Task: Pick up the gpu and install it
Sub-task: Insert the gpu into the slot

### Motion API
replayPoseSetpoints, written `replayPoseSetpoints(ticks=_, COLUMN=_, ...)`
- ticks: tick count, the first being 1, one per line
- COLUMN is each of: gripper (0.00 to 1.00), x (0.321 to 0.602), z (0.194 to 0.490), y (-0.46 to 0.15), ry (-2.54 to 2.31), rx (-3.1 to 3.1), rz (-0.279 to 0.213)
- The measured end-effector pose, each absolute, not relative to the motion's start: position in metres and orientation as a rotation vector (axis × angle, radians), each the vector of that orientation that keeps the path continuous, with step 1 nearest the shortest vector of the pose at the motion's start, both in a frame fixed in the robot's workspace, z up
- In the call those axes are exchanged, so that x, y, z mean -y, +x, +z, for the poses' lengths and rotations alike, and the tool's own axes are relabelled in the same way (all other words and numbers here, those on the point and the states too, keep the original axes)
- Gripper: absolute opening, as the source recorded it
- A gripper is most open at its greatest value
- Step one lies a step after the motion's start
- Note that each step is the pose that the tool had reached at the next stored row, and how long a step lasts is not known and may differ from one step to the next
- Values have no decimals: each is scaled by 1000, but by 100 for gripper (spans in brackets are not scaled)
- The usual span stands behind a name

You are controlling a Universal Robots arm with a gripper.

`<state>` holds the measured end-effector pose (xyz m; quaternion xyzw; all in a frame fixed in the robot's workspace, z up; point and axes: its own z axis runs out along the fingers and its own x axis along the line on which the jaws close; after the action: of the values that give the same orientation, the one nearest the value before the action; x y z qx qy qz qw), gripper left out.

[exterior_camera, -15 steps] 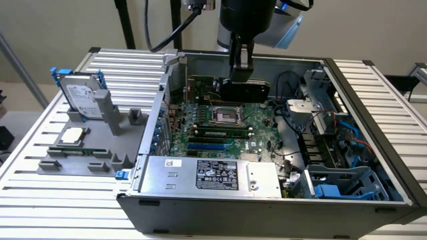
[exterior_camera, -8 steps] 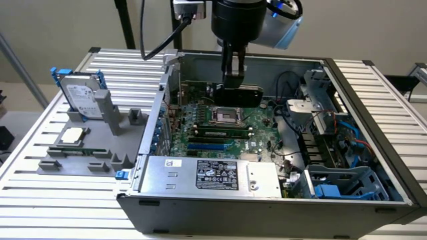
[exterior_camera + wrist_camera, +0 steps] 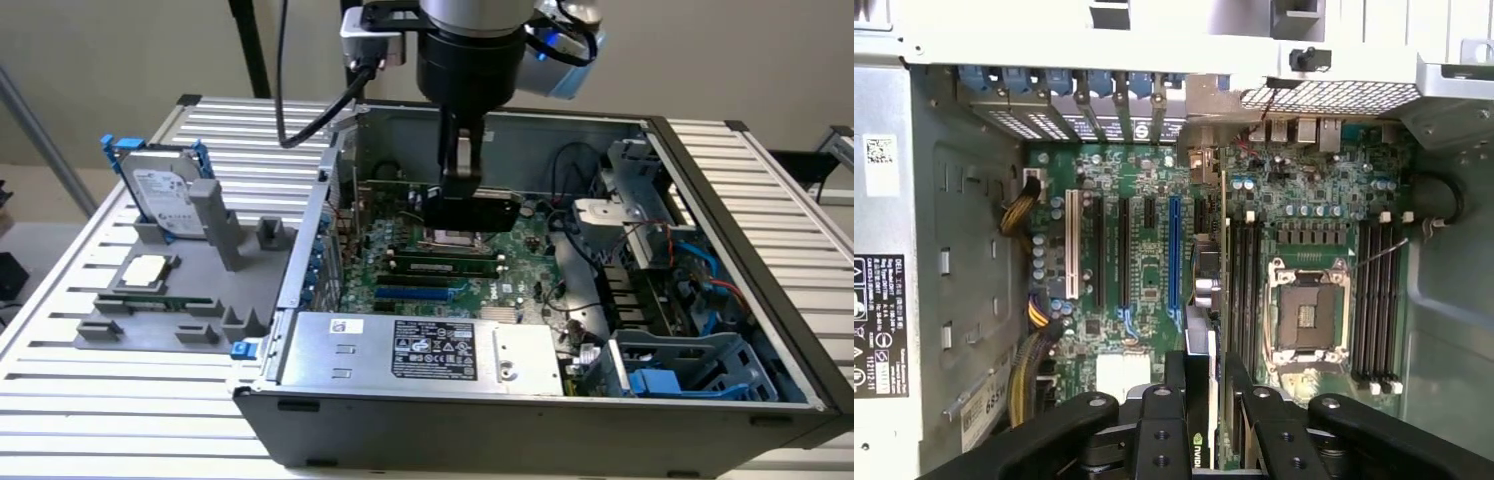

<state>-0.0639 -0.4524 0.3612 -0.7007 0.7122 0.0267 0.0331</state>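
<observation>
Inside the open case [image 3: 534, 425], the arm's gripper [image 3: 458, 188] is reaching down from above and clasping the gpu [image 3: 475, 212], its fingers [image 3: 461, 160] closing on the card's upper edge. The card is hanging upright, black face turned toward the exterior view, over the middle of the motherboard [image 3: 441, 268] and close to the case's far wall.

From the wrist, the gripper [image 3: 1204, 372] is pinching the gpu [image 3: 1198, 445] edge-on, one finger [image 3: 1172, 400] pressing each flat side. The thin card is lining up between the blue slot [image 3: 1174, 250] and the memory slots beside the bare CPU socket [image 3: 1309, 318]. It appears to be hanging clear of the board, though whether its lower edge is touching anything cannot be told.

The power supply [image 3: 427, 350] is sitting along the near side of the case, label up. On the exterior view's left, outside the case, a grey fixture [image 3: 154, 325] is resting on the slatted table [image 3: 67, 400], carrying a hard drive [image 3: 167, 198] that is standing upright in its blue frame, with a square chip [image 3: 144, 270] lying flat just in front of it.
</observation>
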Motion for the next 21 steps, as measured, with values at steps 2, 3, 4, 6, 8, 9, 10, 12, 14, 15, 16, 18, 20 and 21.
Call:
replayPoseSetpoints(ticks=2, gripper=27, x=454, z=358, y=-66, ry=-2156, rx=-2192, rz=82)
replayPoseSetpoints(ticks=3, gripper=27, x=455, z=356, y=-67, ry=-2156, rx=-2192, rz=82)
replayPoseSetpoints(ticks=4, gripper=27, x=455, z=354, y=-69, ry=-2156, rx=-2191, rz=82)
replayPoseSetpoints(ticks=6, gripper=27, x=456, z=350, y=-73, ry=-2156, rx=-2192, rz=82)
replayPoseSetpoints(ticks=8, gripper=27, x=457, z=347, y=-77, ry=-2156, rx=-2192, rz=82)
replayPoseSetpoints(ticks=9, gripper=27, x=457, z=345, y=-78, ry=-2156, rx=-2192, rz=82)
replayPoseSetpoints(ticks=10, gripper=27, x=457, z=343, y=-79, ry=-2156, rx=-2192, rz=82)
replayPoseSetpoints(ticks=12, gripper=27, x=457, z=339, y=-81, ry=-2156, rx=-2192, rz=82)
replayPoseSetpoints(ticks=14, gripper=27, x=457, z=336, y=-82, ry=-2156, rx=-2191, rz=82)
replayPoseSetpoints(ticks=15, gripper=27, x=457, z=334, y=-82, ry=-2156, rx=-2191, rz=82)
replayPoseSetpoints(ticks=16, gripper=27, x=457, z=332, y=-82, ry=-2156, rx=-2191, rz=82)
replayPoseSetpoints(ticks=18, gripper=27, x=457, z=328, y=-82, ry=-2156, rx=-2191, rz=82)
replayPoseSetpoints(ticks=20, gripper=27, x=457, z=325, y=-82, ry=-2156, rx=-2192, rz=82)
replayPoseSetpoints(ticks=21, gripper=27, x=457, z=323, y=-83, ry=-2156, rx=-2192, rz=82)
